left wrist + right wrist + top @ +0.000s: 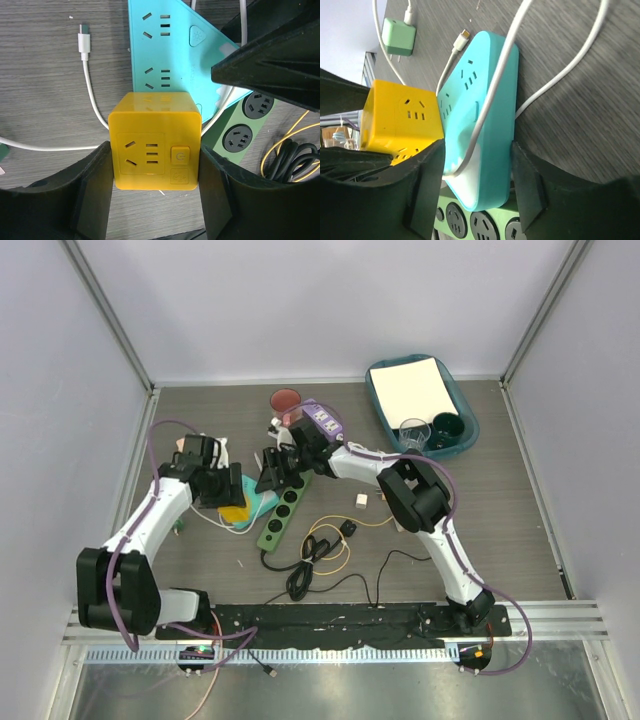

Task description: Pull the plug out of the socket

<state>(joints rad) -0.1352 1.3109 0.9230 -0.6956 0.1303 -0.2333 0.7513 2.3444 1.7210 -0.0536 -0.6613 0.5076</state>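
Arms: two, both reaching to the middle of the table.
Right gripper (477, 165): open, with the socket block between its fingers.
Left gripper (155, 170): clenched on one yellow cube (155, 125), one finger pressed on each side of it.
Socket block: one, pale blue and white. It is at the 9 o'clock side of the green strip (283, 515), and one end is over that strip.
Green strip: one, running from 7 o'clock to 1 o'clock in the top view. Two round black outlets show in the left wrist view.
Yellow cube: just beside the socket block, at its 9 o'clock.
Cables: one white cable (560, 65) crosses the socket block. One yellow cable (335, 540) and one black cord (300, 575) lie at 5 o'clock of the green strip.
Charger (400, 37): one, small and green, on a white lead.
Far side: one red cup (285, 400) at 12 o'clock, with one purple strip (322, 420) just beside it.
Tray (385, 415): one, at 1 o'clock, holding one white sheet (412, 388), one clear glass (414, 433) and one dark cup (446, 428).
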